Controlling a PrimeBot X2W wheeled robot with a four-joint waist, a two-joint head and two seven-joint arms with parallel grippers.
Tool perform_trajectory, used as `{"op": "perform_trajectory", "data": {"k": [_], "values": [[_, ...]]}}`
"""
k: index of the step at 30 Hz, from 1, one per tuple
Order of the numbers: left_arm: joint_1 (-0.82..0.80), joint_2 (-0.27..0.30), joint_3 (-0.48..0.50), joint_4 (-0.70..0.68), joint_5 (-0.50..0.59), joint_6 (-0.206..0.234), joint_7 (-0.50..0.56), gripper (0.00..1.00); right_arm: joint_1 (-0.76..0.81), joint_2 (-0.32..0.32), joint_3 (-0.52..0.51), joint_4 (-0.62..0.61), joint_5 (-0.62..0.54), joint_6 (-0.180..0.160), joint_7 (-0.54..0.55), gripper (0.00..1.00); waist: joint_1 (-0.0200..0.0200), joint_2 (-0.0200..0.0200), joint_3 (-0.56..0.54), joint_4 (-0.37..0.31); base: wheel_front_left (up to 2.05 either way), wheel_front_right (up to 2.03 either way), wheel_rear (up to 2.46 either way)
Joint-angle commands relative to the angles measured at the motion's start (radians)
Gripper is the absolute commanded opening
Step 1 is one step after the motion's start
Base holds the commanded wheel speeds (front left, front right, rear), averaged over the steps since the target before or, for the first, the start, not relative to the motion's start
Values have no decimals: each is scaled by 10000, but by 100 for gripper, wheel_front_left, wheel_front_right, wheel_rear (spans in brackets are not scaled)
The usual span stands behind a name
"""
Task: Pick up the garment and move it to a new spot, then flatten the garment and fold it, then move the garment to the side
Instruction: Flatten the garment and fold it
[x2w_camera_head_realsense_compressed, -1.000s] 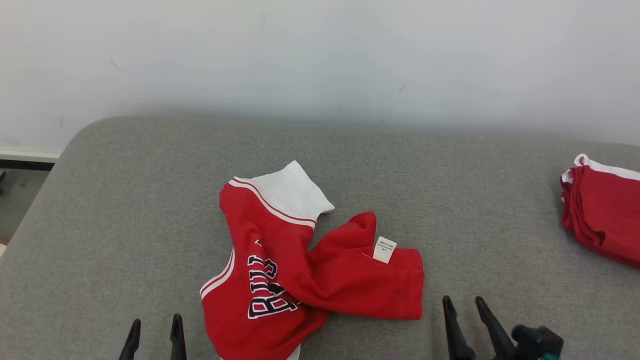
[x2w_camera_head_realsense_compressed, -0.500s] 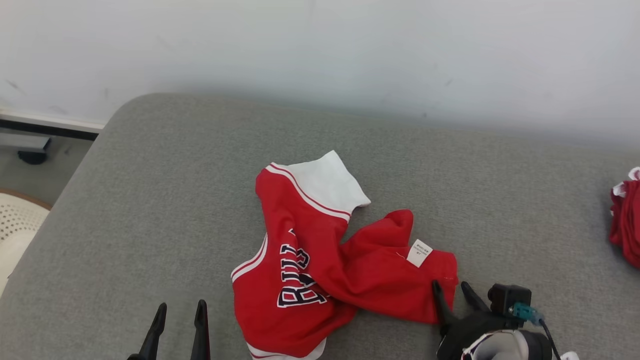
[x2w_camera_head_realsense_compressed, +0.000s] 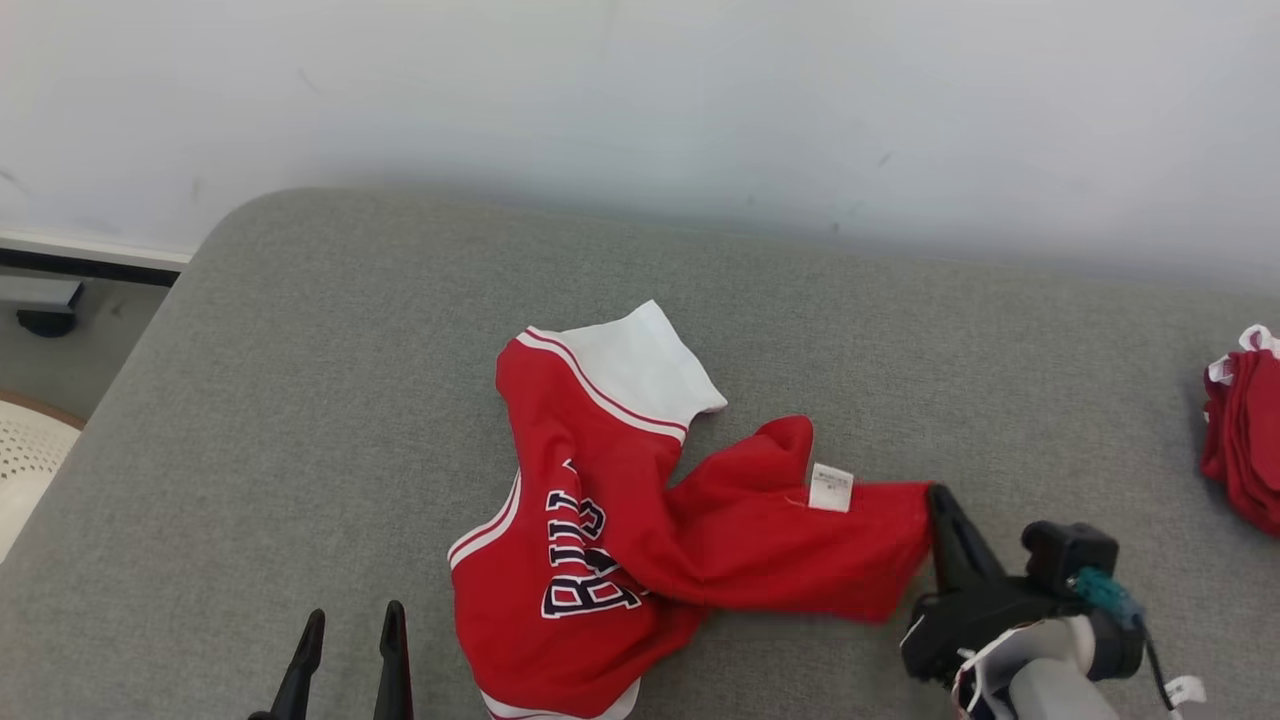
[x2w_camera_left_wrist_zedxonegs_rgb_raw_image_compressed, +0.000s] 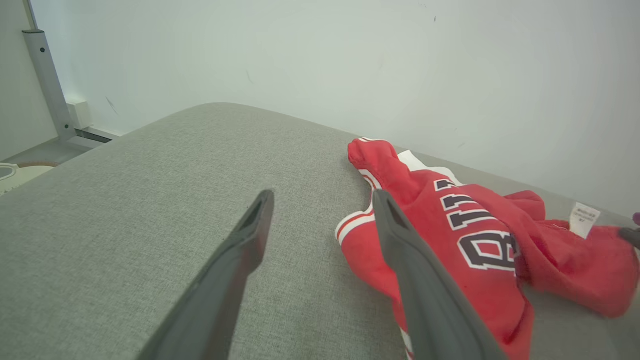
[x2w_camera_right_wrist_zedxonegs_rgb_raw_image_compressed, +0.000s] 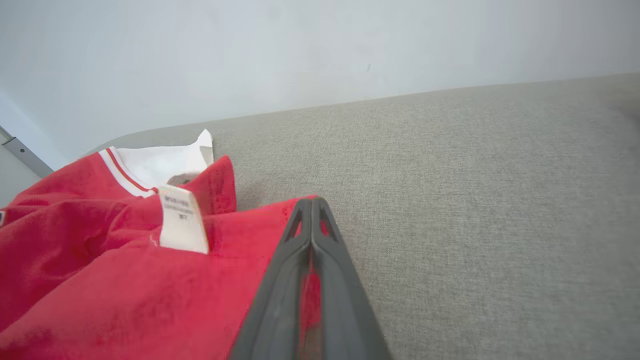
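The garment (x2w_camera_head_realsense_compressed: 640, 510) is a crumpled red jersey with white trim, dark lettering and a small white tag (x2w_camera_head_realsense_compressed: 830, 487), lying mid-way across the grey cushion (x2w_camera_head_realsense_compressed: 300, 400). My right gripper (x2w_camera_head_realsense_compressed: 938, 500) is shut on the garment's right edge, and that edge is pulled up off the cushion. The right wrist view shows red cloth (x2w_camera_right_wrist_zedxonegs_rgb_raw_image_compressed: 150, 290) pinched between the closed fingers (x2w_camera_right_wrist_zedxonegs_rgb_raw_image_compressed: 330, 260). My left gripper (x2w_camera_head_realsense_compressed: 350, 625) stands open at the lower left, a little left of the garment (x2w_camera_left_wrist_zedxonegs_rgb_raw_image_compressed: 480, 235), holding nothing.
Another red pile (x2w_camera_head_realsense_compressed: 1245, 440) lies at the cushion's far right edge. A white wall (x2w_camera_head_realsense_compressed: 640, 100) runs behind the cushion. Off the left edge I see floor and a pale perforated object (x2w_camera_head_realsense_compressed: 25, 455).
The right gripper reached the garment's right edge, closed on it and pulled it rightward and up. The head camera has shifted, so the whole scene slid in the picture.
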Motion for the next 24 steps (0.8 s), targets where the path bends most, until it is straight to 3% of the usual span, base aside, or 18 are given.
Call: {"op": "perform_trajectory", "data": {"k": [1, 8, 12, 24], "values": [[-55, -6, 13, -20, 2, 9, -23, 100, 6, -102, -111, -223, -23, -24, -5, 0, -1, 0, -31, -58, 0, 0, 0], [-131, -8, -27, 12, -97, -25, -24, 100, -681, -388, -35, -1130, 642, -24, -4, 0, -1, 0, 9, 1, 0, 0, 0], [-194, -8, -164, 52, -122, -47, -24, 100, -1704, -740, 120, -1066, 1099, -24, -5, 0, -1, 0, 215, 188, 0, 0, 0], [-1006, -10, -1240, 55, -558, 67, -24, 100, -5939, -1802, 564, 1824, 1514, -24, 135, 0, -1, 0, 1361, 1384, 0, 0, 0]]}}
